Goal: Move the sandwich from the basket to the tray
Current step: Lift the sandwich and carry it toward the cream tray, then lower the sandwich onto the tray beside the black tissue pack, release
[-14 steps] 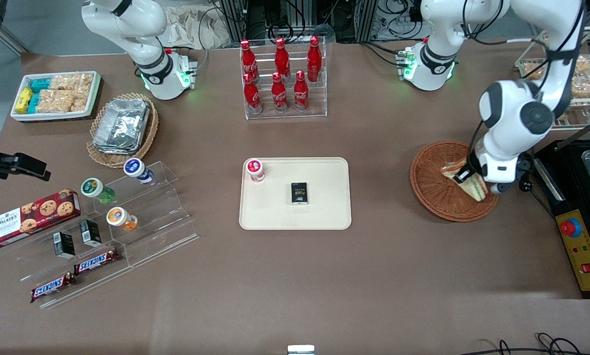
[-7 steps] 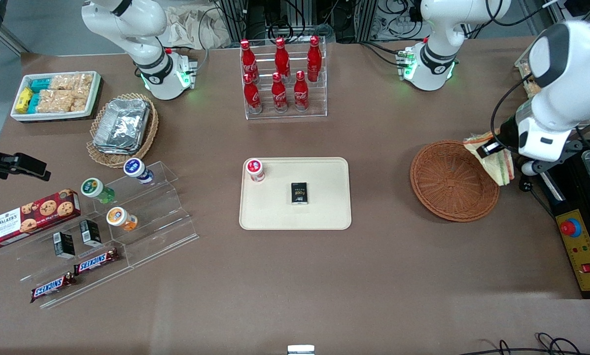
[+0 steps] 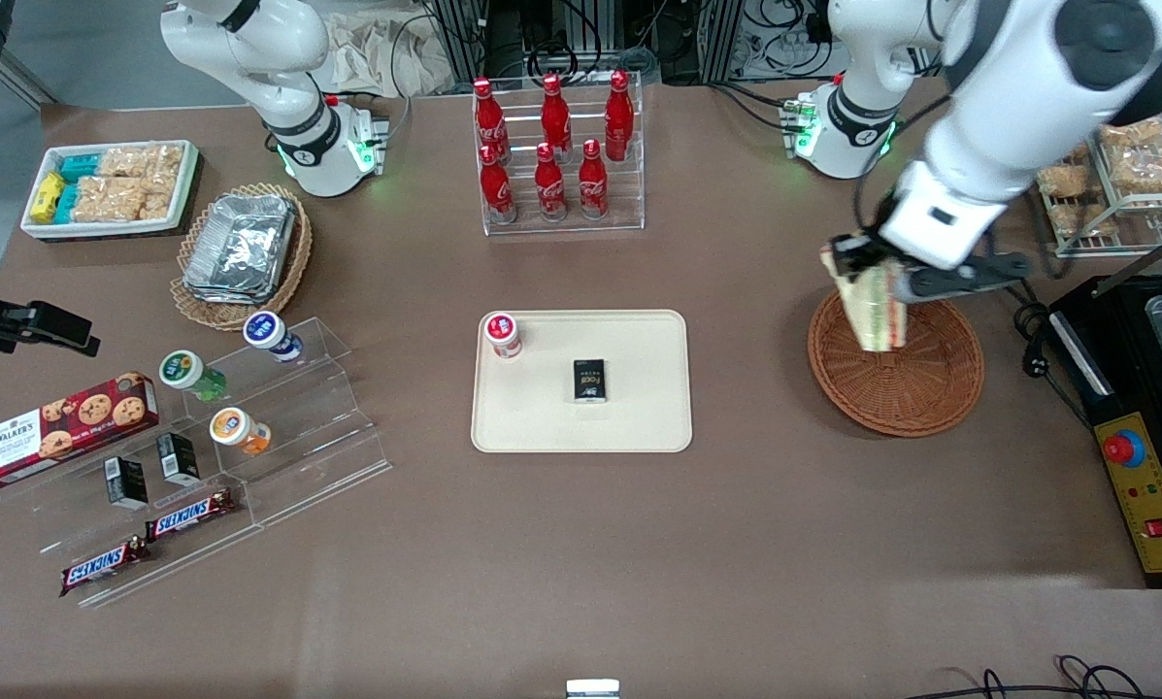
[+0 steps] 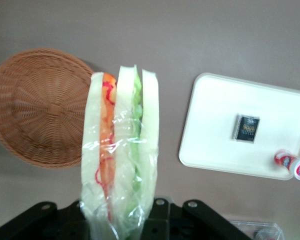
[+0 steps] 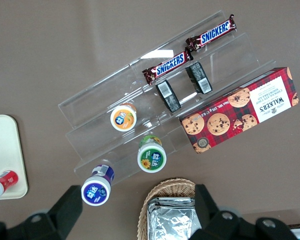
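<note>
I have the gripper (image 3: 872, 282) pinching the sandwich (image 3: 872, 309) above the basket (image 3: 896, 374); its slick wrapper may slip loose before reaching the tray (image 3: 639, 417).

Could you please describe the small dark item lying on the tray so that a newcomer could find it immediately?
Find the large cream-beige rectangular plastic tray mid-table, away from the left gripper, which holds the clear-wrapped sandwich wedge above the reddish-brown woven basket. Near its centre lies a small black rectangular packet, flat, unlike the upright red-capped bottle at the corner.
</note>
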Tool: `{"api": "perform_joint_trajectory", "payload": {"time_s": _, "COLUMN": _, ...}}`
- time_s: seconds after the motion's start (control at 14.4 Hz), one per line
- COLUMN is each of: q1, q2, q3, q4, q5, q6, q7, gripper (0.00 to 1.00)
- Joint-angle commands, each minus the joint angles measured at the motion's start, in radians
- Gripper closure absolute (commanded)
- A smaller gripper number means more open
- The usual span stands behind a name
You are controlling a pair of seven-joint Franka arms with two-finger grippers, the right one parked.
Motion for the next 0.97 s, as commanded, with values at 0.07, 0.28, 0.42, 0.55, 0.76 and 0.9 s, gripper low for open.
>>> {"api": "perform_joint_trajectory", "payload": {"time_s": 0.07, "q1": 0.000, "q2": 0.150, "q3": -0.165, "q4": 0.025, "q5": 0.000, "q6": 0.088, "q7": -0.017, "gripper": 1.00}}
{"api": "perform_joint_trajectory", "payload": {"time_s": 0.28, "q1": -0.035, "q2": 0.265, "q3": -0.222, "q4": -0.005, "q5": 0.036, "q6": 0.221, "q7": -0.040, "gripper": 1.00}}
{"api": "perform_joint_trajectory", "payload": {"time_s": 0.42, "q1": -0.078, "q2": 0.338, "q3": -0.222, "q4": -0.047, "q5": 0.092, "q6": 0.324, "q7": -0.057, "gripper": 1.00}}
{"api": "perform_joint_trajectory", "payload": {"time_s": 0.55, "q1": -0.107, "q2": 0.420, "q3": -0.222, "q4": -0.073, "q5": 0.137, "q6": 0.442, "q7": -0.089, "gripper": 1.00}}
{"api": "perform_joint_trajectory", "payload": {"time_s": 0.76, "q1": -0.114, "q2": 0.544, "q3": -0.221, "q4": -0.072, "q5": 0.272, "q6": 0.542, "q7": -0.186, "gripper": 1.00}}
{"api": "perform_joint_trajectory", "payload": {"time_s": 0.9, "q1": -0.114, "q2": 0.595, "q3": -0.221, "q4": -0.073, "q5": 0.328, "q6": 0.561, "q7": -0.233, "gripper": 1.00}}
